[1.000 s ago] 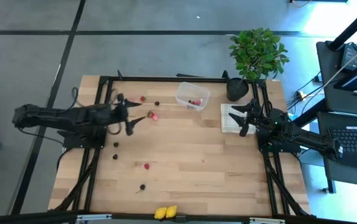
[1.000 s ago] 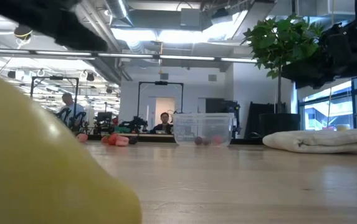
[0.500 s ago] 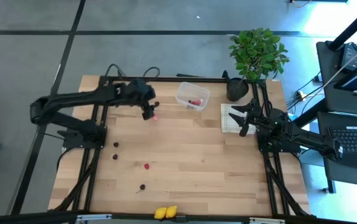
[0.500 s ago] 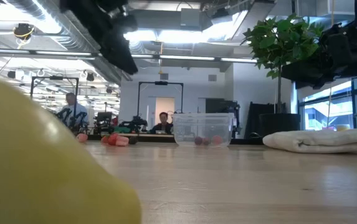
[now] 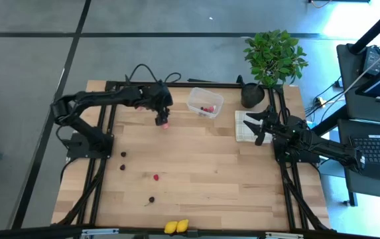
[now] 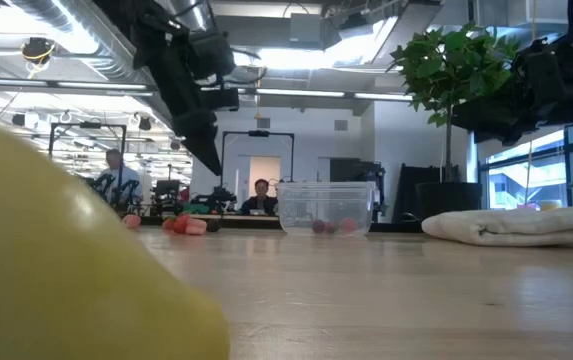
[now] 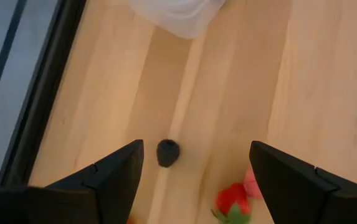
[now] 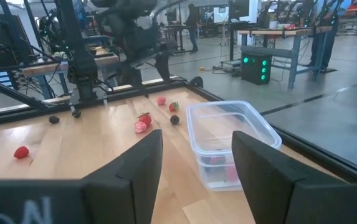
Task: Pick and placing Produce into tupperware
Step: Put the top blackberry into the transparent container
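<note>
1. In the low view a large yellow blur fills the near left corner, too close to make out. The left arm shows there only as a dark shape coming down from above, its fingertips hard to separate.
2. In the left wrist view the tupperware (image 7: 177,14) is cut off at the frame's edge, so only a pale translucent corner shows. The pink piece beside the red berry (image 7: 230,200) is half hidden behind a finger.
3. The table (image 5: 209,172) is light wood with visible plank lines, framed by black rails. The tupperware (image 5: 205,102) is a clear rounded-corner box at the far middle, with a few red and pink pieces inside.
4. A beige folded cloth (image 5: 244,126) lies to its right, near a leafy potted plant (image 5: 274,57).
5. The left gripper (image 5: 161,118) hangs over the far-left part of the table, its dark wedge-shaped fingers spread wide and holding nothing. A small dark round berry (image 7: 167,152) lies on the wood between them, nearer one finger, and the red berry lies toward the other.
6. The right gripper (image 5: 259,126) waits over the cloth, jaws partly apart and empty.
7. More produce lies scattered nearer: dark berries (image 5: 123,155), a red one (image 5: 156,177), and two yellow lemon-like pieces (image 5: 176,226) at the near edge.
</note>
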